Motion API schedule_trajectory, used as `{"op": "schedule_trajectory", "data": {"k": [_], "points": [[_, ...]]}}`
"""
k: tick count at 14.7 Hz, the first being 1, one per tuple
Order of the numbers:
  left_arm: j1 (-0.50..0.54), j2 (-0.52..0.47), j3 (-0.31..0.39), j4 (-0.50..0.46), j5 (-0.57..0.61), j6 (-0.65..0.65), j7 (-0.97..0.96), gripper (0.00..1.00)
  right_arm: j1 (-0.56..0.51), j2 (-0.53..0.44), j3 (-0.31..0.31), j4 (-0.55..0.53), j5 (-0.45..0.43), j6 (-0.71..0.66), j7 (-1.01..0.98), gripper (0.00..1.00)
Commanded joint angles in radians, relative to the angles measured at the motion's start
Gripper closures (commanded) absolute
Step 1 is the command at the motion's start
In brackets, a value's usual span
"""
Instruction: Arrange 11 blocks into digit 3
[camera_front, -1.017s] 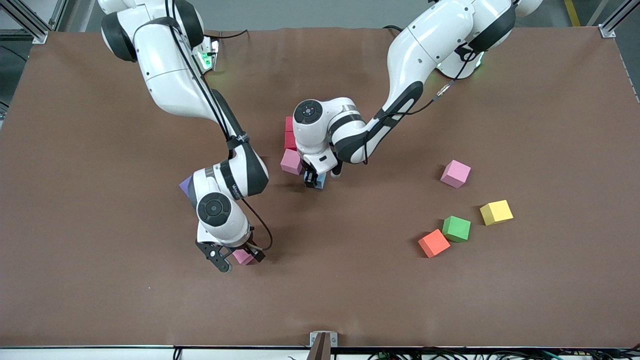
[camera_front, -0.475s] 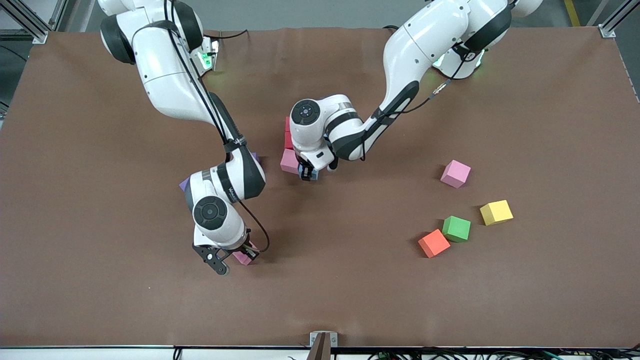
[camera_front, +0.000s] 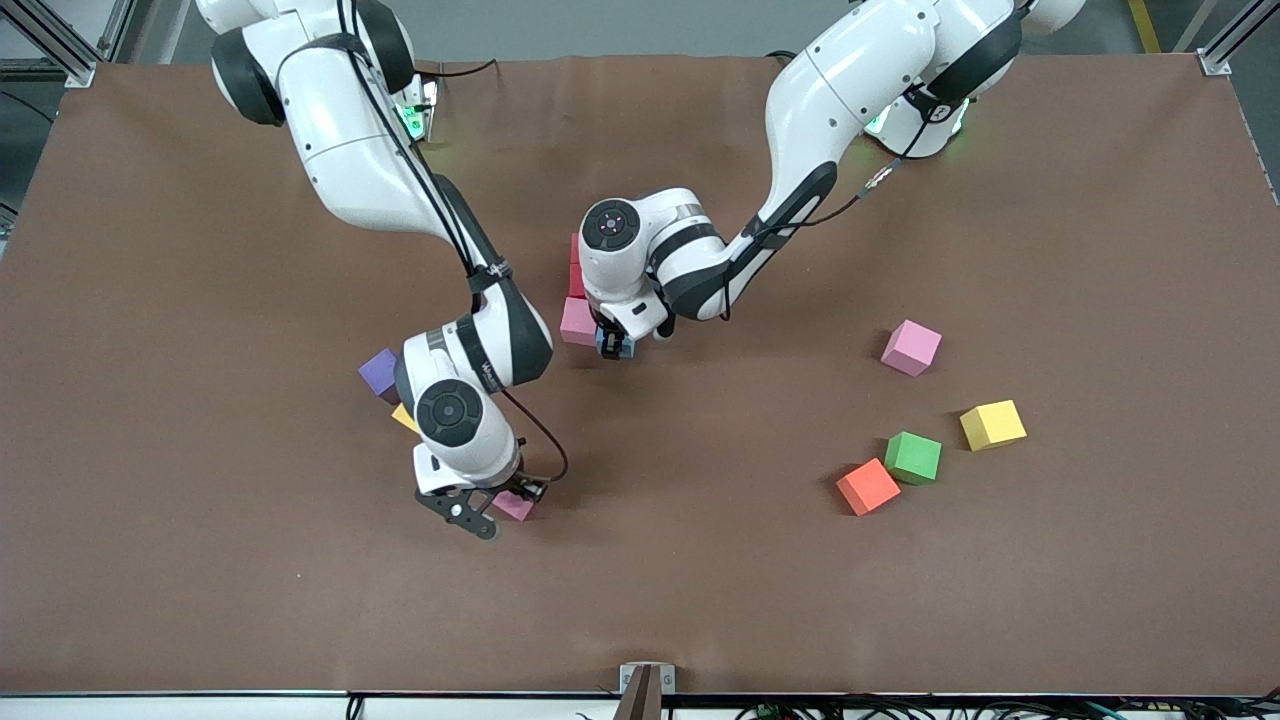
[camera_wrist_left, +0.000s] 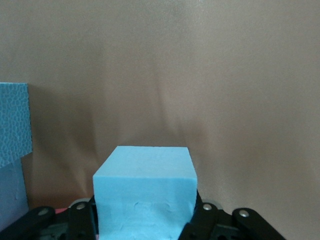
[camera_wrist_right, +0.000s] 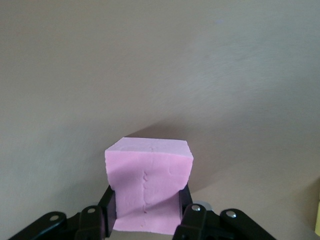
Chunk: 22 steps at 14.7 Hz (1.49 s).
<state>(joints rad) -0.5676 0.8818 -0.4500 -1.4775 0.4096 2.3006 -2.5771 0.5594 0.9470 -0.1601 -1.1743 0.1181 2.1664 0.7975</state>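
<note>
Gripping a pink block (camera_front: 515, 505), the right gripper (camera_front: 497, 508) has clamped shut on it since a second ago and shifted toward the left arm's end, uncovering a purple cube (camera_front: 378, 372); the left gripper (camera_front: 615, 346) still pinches a light blue block (camera_front: 612, 347) beside the pink cube (camera_front: 577, 322)
</note>
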Motion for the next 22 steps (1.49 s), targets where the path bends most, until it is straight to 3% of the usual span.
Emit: {"op": "schedule_trajectory", "data": {"k": [1,8,11,14,17,22], "points": [[-0.014,0.054,0.004,-0.018,-0.034,0.0,-0.035,0.43,0.0,-0.054,0.048,-0.076,0.015,-0.005,-0.177,0.96],[-0.005,0.043,0.004,-0.046,-0.032,-0.05,-0.068,0.44,0.008,-0.218,0.102,-0.295,0.012,0.013,-0.331,0.93],[-0.003,0.04,0.004,-0.059,-0.029,-0.073,-0.054,0.46,0.017,-0.341,0.102,-0.522,0.012,0.174,-0.383,0.93],[-0.003,0.029,0.002,-0.067,-0.028,-0.096,-0.037,0.46,0.042,-0.376,0.102,-0.646,0.012,0.277,-0.386,0.93],[-0.003,0.029,0.001,-0.07,-0.028,-0.108,-0.037,0.46,0.074,-0.387,0.102,-0.715,0.012,0.332,-0.382,0.93],[-0.005,0.025,-0.006,-0.066,-0.034,-0.115,-0.043,0.45,0.117,-0.396,0.102,-0.729,0.014,0.32,-0.342,0.93]]}}
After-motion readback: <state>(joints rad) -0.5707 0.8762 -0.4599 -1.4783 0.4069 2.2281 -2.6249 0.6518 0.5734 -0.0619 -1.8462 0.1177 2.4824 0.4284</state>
